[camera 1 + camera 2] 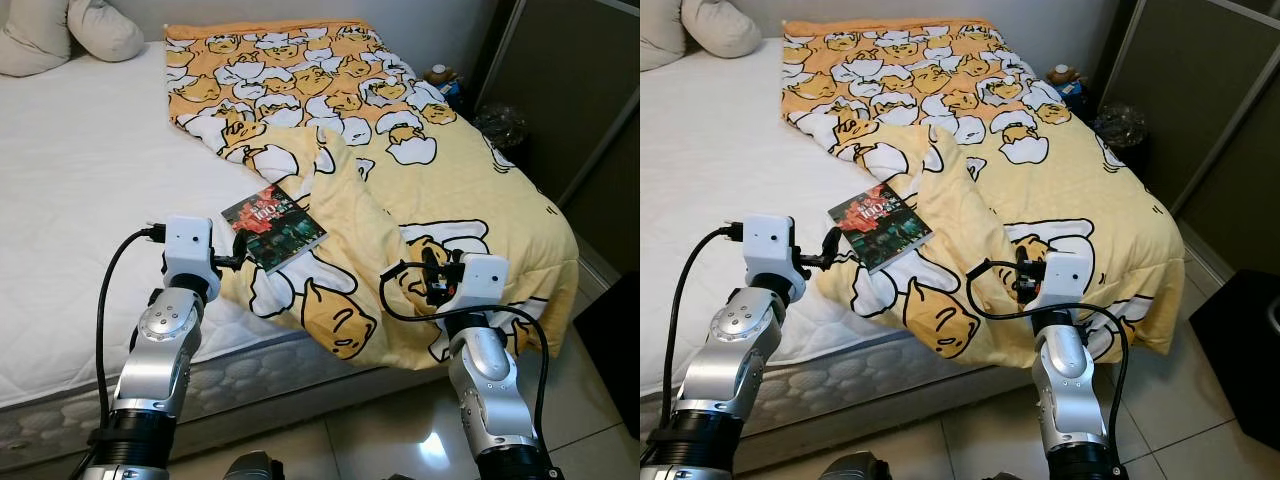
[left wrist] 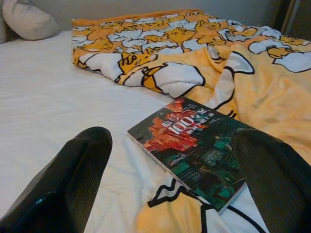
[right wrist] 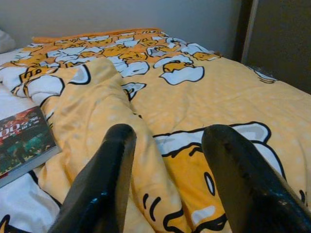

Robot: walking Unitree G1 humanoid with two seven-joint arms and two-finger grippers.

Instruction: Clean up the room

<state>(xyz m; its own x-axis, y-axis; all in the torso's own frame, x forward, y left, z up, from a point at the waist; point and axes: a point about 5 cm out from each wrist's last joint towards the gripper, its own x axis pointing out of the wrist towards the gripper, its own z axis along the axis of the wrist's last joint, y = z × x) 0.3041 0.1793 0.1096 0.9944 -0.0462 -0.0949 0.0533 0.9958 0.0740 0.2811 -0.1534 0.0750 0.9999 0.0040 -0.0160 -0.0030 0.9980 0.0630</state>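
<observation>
Left wrist view: left gripper (image 2: 170,184), fingers spread and empty, frames the book (image 2: 197,148) on the blanket (image 2: 262,92); best grip takes its near edge squarely. Right gripper (image 3: 170,194) beside it gapes empty.

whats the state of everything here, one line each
book: closed, lying flat, partly on the blanket and partly on the sheet
blanket: rumpled, near edge folded back, hanging over the bed's side
pillows: at the head of the bed, on the sheet
left end effector: open, fingers either side of the book, empty
right end effector: open, over the blanket, empty
</observation>
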